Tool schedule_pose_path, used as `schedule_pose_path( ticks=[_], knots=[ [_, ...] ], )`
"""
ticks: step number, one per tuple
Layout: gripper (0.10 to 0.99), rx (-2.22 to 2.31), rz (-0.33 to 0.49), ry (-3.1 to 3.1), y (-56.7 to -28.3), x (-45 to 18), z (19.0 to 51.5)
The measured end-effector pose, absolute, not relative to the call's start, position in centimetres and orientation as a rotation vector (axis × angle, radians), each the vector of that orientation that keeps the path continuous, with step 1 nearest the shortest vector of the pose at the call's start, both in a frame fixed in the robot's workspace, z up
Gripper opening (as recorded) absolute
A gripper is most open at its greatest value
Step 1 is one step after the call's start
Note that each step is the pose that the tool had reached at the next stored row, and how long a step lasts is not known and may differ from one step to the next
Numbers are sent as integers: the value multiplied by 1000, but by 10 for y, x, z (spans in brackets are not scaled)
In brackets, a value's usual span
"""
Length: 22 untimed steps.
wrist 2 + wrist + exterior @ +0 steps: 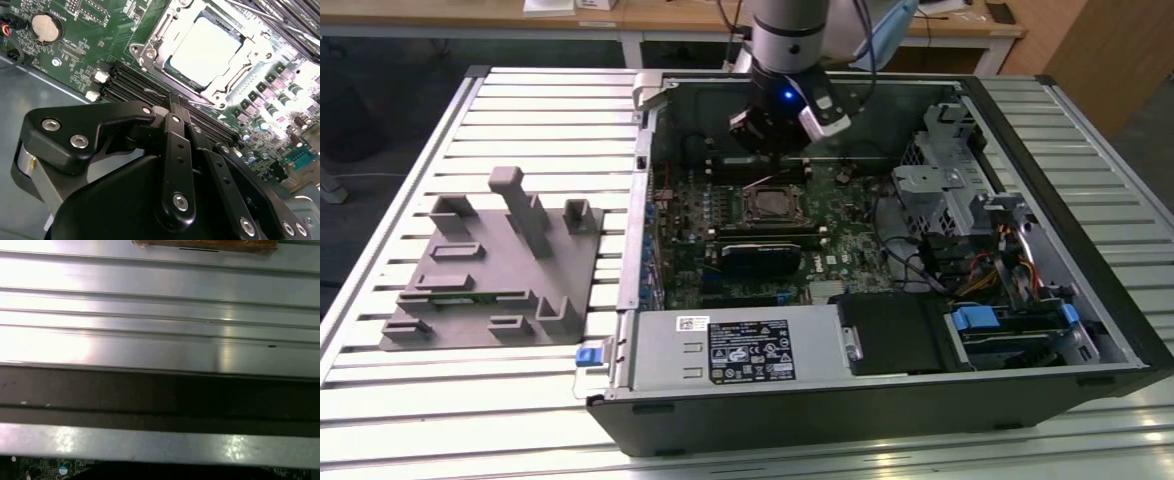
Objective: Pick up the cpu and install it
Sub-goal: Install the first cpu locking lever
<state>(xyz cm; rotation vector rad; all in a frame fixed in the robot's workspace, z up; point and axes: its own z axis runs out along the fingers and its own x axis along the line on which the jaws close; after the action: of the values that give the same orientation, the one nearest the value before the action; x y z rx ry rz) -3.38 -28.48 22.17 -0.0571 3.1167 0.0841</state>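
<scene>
The cpu (207, 47) lies seated in the motherboard socket (150, 52), inside the open computer case (1067, 370); the claw (774, 135) hovers above, shut, whether it grips anything indiscernible.

PC case (881, 400) lying open on tabletop (400, 400), fixture (494, 270) sitting to its left in exterior view. Cpu (207, 47) resting in socket (774, 203) inside case; gripper (771, 150) hanging just beyond socket.
</scene>
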Motion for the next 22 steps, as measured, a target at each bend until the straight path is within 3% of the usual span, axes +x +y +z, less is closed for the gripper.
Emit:
schedule_pose_path(
  ticks=[22],
  knots=[
    [106,-57,84,3117,-285,-21,206]
  ],
)
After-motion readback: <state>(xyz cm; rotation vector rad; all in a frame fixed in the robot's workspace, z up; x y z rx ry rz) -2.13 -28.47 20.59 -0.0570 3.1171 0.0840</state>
